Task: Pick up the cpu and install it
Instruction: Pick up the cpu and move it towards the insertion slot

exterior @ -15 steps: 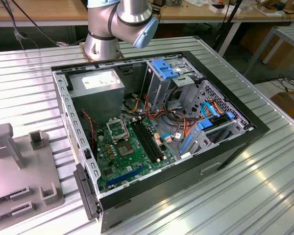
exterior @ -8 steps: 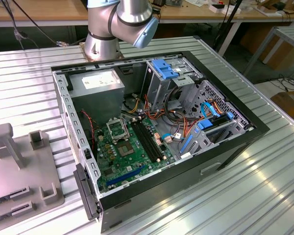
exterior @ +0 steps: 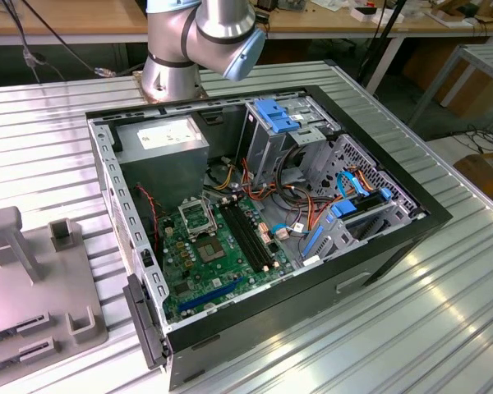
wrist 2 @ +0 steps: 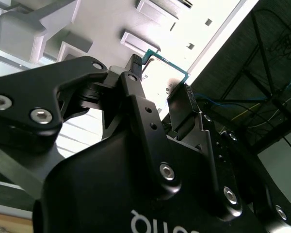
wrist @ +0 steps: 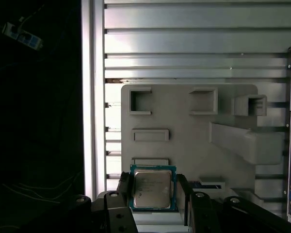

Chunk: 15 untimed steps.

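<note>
CPU [wrist: 153, 189]: a small square chip with a silver metal lid on a thin green board. In the first wrist view it is seen clamped by two opposite edges between the black fingers of the pincer [wrist: 153, 185], which is closed onto it, lid facing the camera. It is judged light, stiff and thin. The lid is likely slick and the underside contacts fragile, so an edge hold on the green board, as seen here, suits it; squeezing hard or touching the flat faces is best avoided.

Beyond the chip, a grey moulded fixture plate [wrist: 184, 145] with several empty rectangular pockets is seen lying on the ribbed metal counter [wrist: 184, 43]. The chip appears held clear above the plate, though the gap cannot be judged.

In the second wrist view the pincer is shown from behind and above. The chip's green rim and brightly lit lid are made out between the fingertips [wrist 2: 135, 63], which confirms the edge hold.

The exterior view adds what the wrist views lack: the open black computer case [exterior: 394, 238], the green motherboard [exterior: 197, 271] inside it and the bare square socket [exterior: 199, 217], well apart from the plate.
</note>
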Available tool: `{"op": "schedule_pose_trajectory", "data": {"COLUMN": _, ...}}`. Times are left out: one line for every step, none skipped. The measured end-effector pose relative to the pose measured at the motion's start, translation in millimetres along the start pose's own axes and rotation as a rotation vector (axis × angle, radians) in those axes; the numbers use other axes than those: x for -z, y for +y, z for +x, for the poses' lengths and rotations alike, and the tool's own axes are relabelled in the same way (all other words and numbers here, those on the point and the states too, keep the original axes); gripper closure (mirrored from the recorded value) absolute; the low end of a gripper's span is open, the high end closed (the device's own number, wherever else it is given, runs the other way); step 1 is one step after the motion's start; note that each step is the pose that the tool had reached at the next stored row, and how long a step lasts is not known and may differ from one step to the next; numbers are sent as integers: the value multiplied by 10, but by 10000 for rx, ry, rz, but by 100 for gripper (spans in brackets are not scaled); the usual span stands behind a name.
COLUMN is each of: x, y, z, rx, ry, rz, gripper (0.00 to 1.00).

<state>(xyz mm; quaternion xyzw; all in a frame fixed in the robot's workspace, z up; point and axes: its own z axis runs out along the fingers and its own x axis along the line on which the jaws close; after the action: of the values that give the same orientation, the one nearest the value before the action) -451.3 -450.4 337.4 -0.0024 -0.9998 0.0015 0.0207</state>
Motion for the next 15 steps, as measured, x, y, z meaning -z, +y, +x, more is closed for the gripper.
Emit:
{"op": "schedule_pose_trajectory", "data": {"x": 4, "y": 0, "z": 0, "rx": 0, "ry": 2, "rz": 1, "gripper": 53}}
{"op": "schedule_pose_trajectory", "data": {"x": 9, "y": 0, "z": 0, "rx": 0, "ry": 2, "rz": 1, "gripper": 53}}
{"op": "schedule_pose_trajectory", "data": {"x": 11, "y": 0, "z": 1, "rx": 0, "ry": 2, "rz": 1, "gripper": 53}}
{"op": "schedule_pose_trajectory", "data": {"x": 16, "y": 0, "z": 1, "rx": 0, "ry": 3, "rz": 2, "gripper": 53}}
{"op": "schedule_pose_trajectory", "data": {"x": 18, "y": 0, "z": 1, "rx": 0, "ry": 3, "rz": 1, "gripper": 53}}
{"op": "schedule_pose_trajectory", "data": {"x": 22, "y": 0, "z": 1, "rx": 0, "ry": 3, "rz": 1, "gripper": 53}}
{"op": "schedule_pose_trajectory", "data": {"x": 25, "y": 0, "z": 1, "rx": 0, "ry": 3, "rz": 1, "gripper": 53}}
{"op": "schedule_pose_trajectory", "data": {"x": 28, "y": 0, "z": 1, "rx": 0, "ry": 4, "rz": 1, "gripper": 53}}
{"op": "schedule_pose_trajectory", "data": {"x": 30, "y": 0, "z": 1, "rx": 0, "ry": 3, "rz": 0, "gripper": 53}}
{"op": "schedule_pose_trajectory", "data": {"x": 34, "y": 0, "z": 1, "rx": 0, "ry": 4, "rz": 1, "gripper": 53}}
{"op": "schedule_pose_trajectory", "data": {"x": 37, "y": 0, "z": 1, "rx": 0, "ry": 5, "rz": 2, "gripper": 53}}
{"op": "schedule_pose_trajectory", "data": {"x": 41, "y": 0, "z": 2, "rx": 0, "ry": 6, "rz": 2, "gripper": 53}}
{"op": "schedule_pose_trajectory", "data": {"x": 46, "y": 0, "z": 2, "rx": 0, "ry": 6, "rz": 2, "gripper": 53}}
{"op": "schedule_pose_trajectory", "data": {"x": 49, "y": 0, "z": 2, "rx": 0, "ry": 6, "rz": 1, "gripper": 53}}
{"op": "schedule_pose_trajectory", "data": {"x": 54, "y": 0, "z": 2, "rx": 0, "ry": 8, "rz": 1, "gripper": 53}}
